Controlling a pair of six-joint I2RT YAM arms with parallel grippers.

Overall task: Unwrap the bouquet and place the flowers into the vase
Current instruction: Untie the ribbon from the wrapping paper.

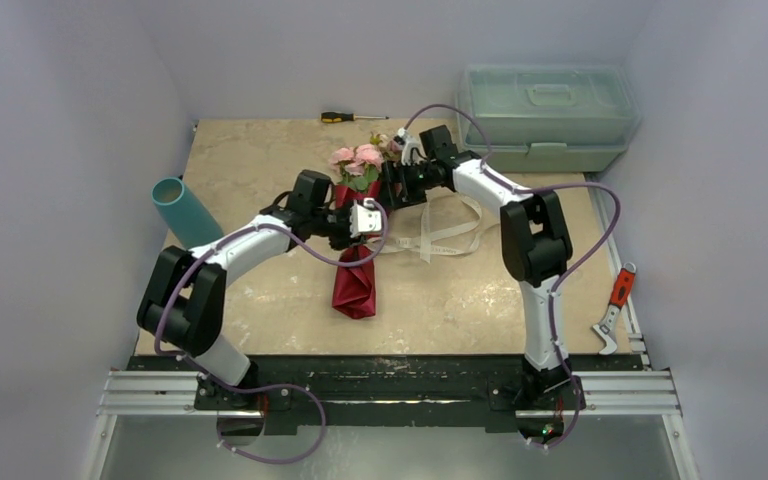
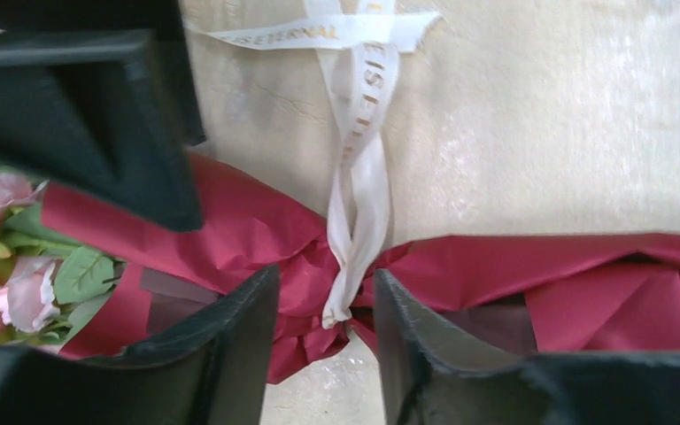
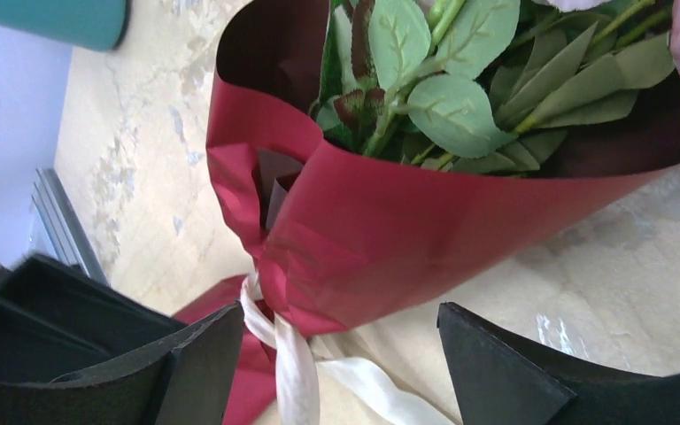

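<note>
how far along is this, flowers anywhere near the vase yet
Done: little; the ribbon's tails trail loose on the table, but it still cinches the paper. In hand: the left gripper's jaws straddle that knot, not pinching; the right gripper is open beside the bouquet. Left: untie, peel off the paper, move the flowers to the vase, which holds no stems.

Our left arm (image 1: 235,250) swings out toward the left edge of the worktop (image 1: 440,300), then bends back in. The left tool (image 2: 328,332) sits near the middle, jaws at a narrow gap; we cannot tell whether they pinch. Our right arm (image 1: 535,240) stands elbow-high and its forearm turns left. The right tool (image 3: 341,354) sits just beyond the left tool, jaws spread wide.
</note>
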